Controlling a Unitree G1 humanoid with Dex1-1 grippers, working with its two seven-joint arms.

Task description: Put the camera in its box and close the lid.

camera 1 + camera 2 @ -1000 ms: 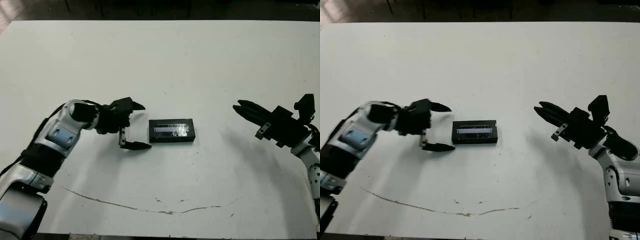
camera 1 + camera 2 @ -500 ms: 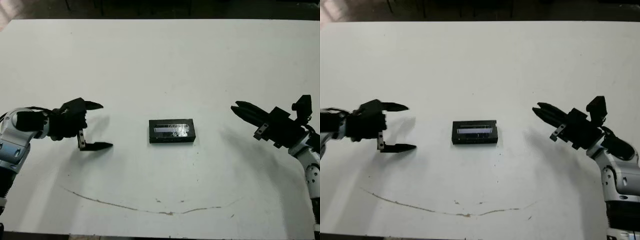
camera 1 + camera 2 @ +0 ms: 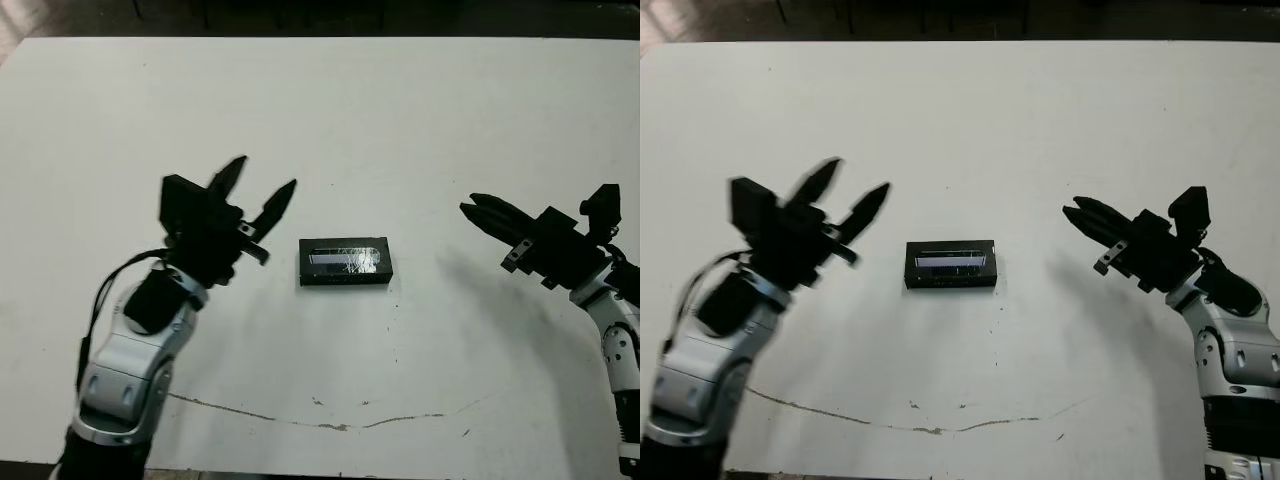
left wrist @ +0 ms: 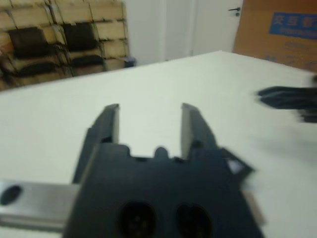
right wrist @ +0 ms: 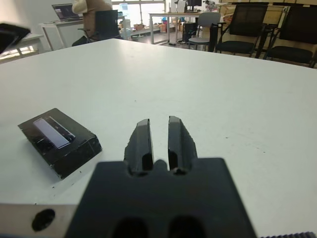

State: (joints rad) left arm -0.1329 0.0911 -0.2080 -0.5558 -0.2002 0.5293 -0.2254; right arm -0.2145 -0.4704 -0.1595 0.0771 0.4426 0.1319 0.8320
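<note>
With its 2 black fingers partly open and gripping nothing, the left gripper [image 3: 256,193] is hovering raised just beside the small black rectangular box [image 3: 343,261], whose flat black silver-striped lid [image 3: 951,262] is sitting on top, camera unseen. The right gripper [image 3: 1080,213], fingers nearly together and empty, is pointing past it from well apart. Best to retreat clear without nudging it.

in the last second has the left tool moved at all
Yes. The left tool has lifted off the table and now points up and away, open and empty, left of the closed box, which has stayed put.
</note>
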